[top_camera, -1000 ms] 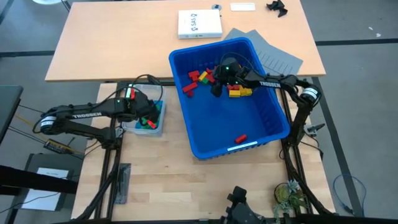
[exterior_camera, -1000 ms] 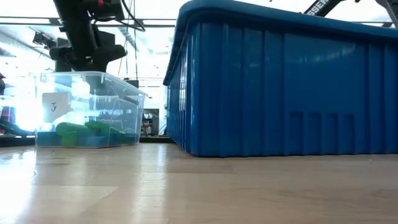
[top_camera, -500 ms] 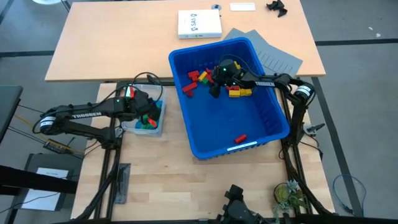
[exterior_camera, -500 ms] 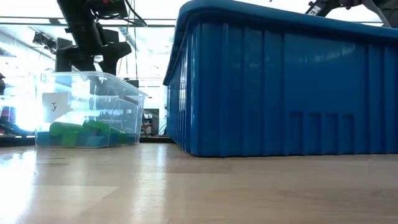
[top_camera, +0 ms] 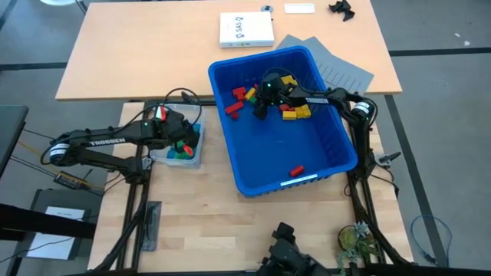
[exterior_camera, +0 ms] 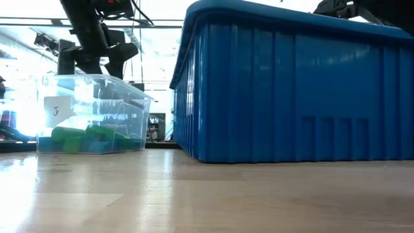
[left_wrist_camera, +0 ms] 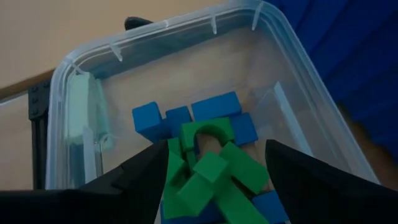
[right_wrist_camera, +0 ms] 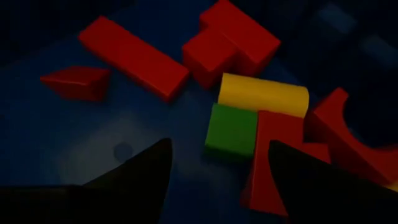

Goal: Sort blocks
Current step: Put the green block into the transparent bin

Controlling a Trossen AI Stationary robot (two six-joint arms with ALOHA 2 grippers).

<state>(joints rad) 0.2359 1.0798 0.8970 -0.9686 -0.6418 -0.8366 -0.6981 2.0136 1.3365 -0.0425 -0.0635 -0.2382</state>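
Over the clear tub [left_wrist_camera: 68, 118], left gripper [left_wrist_camera: 214, 165] spread above green and blue blocks [left_wrist_camera: 214, 177]. Right gripper [right_wrist_camera: 214, 163] spread inside blue bin [top_camera: 253, 169], over a green block [right_wrist_camera: 231, 130] among red and yellow ones.

- Green blocks [left_wrist_camera: 211, 177] lie heaped over blue blocks [left_wrist_camera: 214, 109] in the clear tub.
- Red blocks [top_camera: 239, 98], yellow ones [top_camera: 295, 113] and a green cube [right_wrist_camera: 231, 129] lie jumbled in the blue bin; one red block [top_camera: 296, 170] lies apart.

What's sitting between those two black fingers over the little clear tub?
Green blocks heaped on blue blocks inside the clear tub, seen between the open left gripper in its wrist view.
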